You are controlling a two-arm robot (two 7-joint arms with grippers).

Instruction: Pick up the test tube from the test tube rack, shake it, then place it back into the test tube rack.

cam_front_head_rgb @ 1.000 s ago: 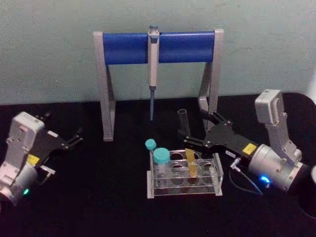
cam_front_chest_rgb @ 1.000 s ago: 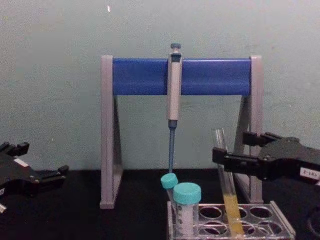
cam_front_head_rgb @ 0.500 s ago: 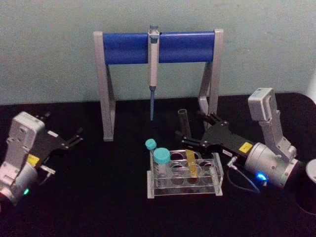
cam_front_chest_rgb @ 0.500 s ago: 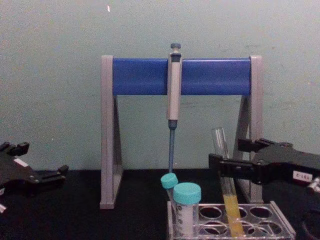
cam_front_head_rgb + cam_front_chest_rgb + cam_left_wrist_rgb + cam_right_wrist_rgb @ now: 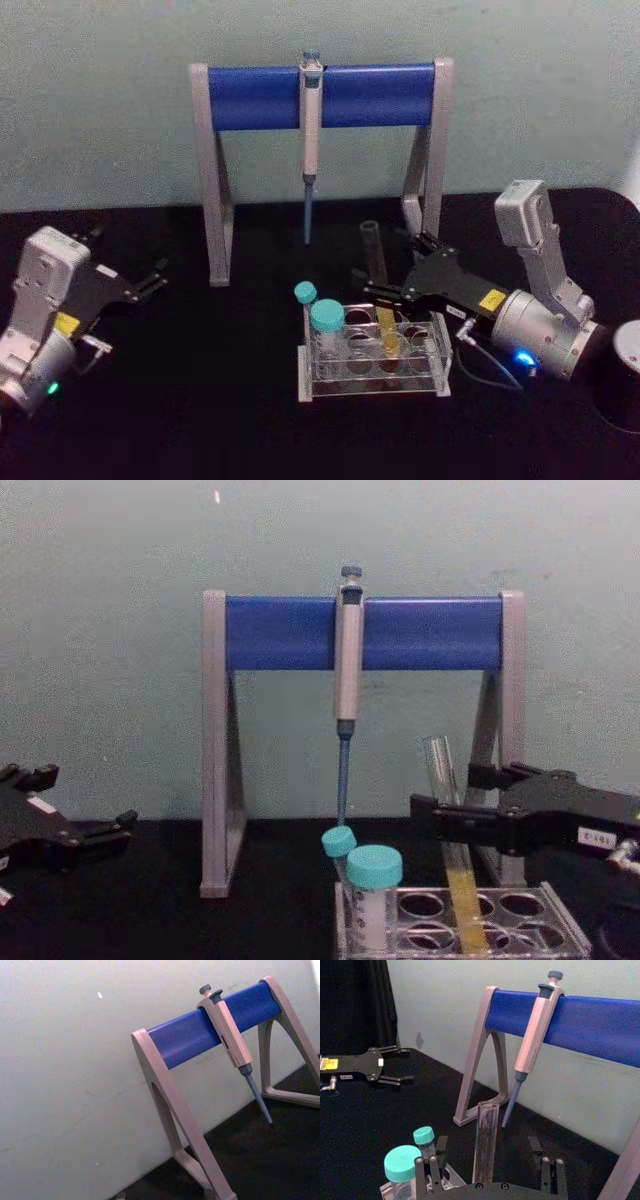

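Note:
The test tube [image 5: 383,300] stands upright in the clear test tube rack [image 5: 375,386], yellow liquid in its lower part [image 5: 462,900]. My right gripper [image 5: 388,268] is open, one finger on each side of the tube's bare upper glass, neither clearly touching it. From the right wrist view the tube [image 5: 485,1142] rises midway between the fingers [image 5: 428,1172]. In the chest view the right gripper [image 5: 442,794] comes in from the right at the tube's [image 5: 439,765] mid height. My left gripper [image 5: 152,279] rests open at the far left, well away from the rack.
Two teal-capped tubes [image 5: 327,318] [image 5: 305,292] stand in the rack's left end, close to the near finger. Behind the rack is the grey-and-blue pipette stand [image 5: 260,97] with a pipette [image 5: 311,120] hanging down. A round grey object [image 5: 630,350] sits at the right edge.
My right gripper has slid left and slightly down, so its open fingers now flank the tube. The tube, the rack and the left arm have not moved.

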